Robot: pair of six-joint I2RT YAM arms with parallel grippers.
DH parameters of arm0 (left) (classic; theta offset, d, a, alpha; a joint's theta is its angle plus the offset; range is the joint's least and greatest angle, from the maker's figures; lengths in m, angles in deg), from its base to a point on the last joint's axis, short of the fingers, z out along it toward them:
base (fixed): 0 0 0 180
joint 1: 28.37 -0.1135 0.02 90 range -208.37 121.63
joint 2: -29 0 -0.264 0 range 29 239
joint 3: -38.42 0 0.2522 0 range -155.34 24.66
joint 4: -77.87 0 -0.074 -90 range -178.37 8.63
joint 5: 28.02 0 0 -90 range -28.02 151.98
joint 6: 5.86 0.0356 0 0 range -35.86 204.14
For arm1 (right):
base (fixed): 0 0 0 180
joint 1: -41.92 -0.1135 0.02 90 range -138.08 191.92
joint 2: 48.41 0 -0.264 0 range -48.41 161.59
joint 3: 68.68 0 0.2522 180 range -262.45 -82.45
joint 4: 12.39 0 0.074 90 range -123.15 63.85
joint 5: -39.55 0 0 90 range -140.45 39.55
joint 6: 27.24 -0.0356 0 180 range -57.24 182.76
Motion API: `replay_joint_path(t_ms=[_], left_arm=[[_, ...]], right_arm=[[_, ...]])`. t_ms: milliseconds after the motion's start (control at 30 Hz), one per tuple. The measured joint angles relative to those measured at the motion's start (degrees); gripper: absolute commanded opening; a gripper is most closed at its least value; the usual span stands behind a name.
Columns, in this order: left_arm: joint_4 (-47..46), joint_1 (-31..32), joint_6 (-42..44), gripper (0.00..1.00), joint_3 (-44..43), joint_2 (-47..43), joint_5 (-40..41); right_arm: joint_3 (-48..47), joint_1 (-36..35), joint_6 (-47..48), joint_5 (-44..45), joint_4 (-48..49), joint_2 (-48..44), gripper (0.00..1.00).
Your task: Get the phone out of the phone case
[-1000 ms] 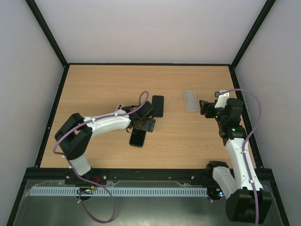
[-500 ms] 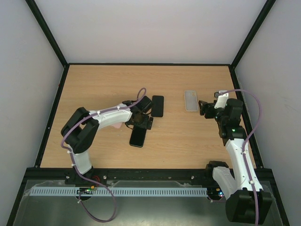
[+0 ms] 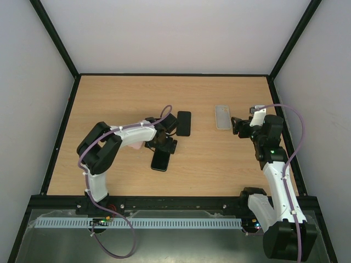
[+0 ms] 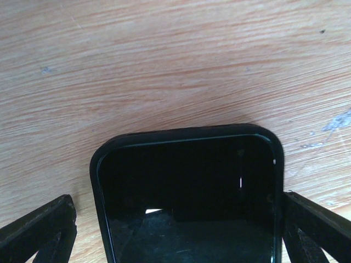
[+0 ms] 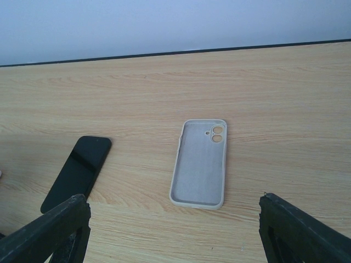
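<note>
1. Near the middle of the light wooden bench, a black round-cornered phone lies flat, screen up. It appears to be seated in a black rimmed case, directly beneath the left jaws.
2. The left jaws are spread as wide as they go, with one dark finger on each side of the phone's end. Nothing is pinched. Whether the fingers brush its edges I cannot tell.
3. I'd judge the phone stiff, fairly light, and glassy and slippery on its face. The case rim looks softer and grippier and should flex. The best hold seems to be across the long edges, then peeling the rim back at a corner. Pressing on the glass risks a skid or a crack.
4. The left arm stretches low from its base toward the middle, its wrist tipped down over the phone.
5. The right arm rises along the right edge with its wrist levelled inward. The right jaws are spread with nothing between them. They face a pale grey empty case lying hollow side up. A second flat black slab lies further toward the left arm.
</note>
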Motion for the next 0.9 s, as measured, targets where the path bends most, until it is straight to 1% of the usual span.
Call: replay_joint_path(t_ms=[333, 767, 900], left_arm=[[1.27, -0.5, 0.85, 0.89, -1.09, 1.53, -1.29], [4.46, -0.83, 2.58, 0.91, -2.78, 2.27, -4.39], [5.81, -0.83, 3.48, 0.88, -2.95, 2.34, -5.11]], right_arm=[[0.04, 0.0, 0.02, -0.11, 0.0, -0.02, 0.81], [0.04, 0.0, 0.04, -0.35, 0.0, -0.09, 0.81], [0.04, 0.0, 0.04, -0.59, 0.0, -0.09, 0.82]])
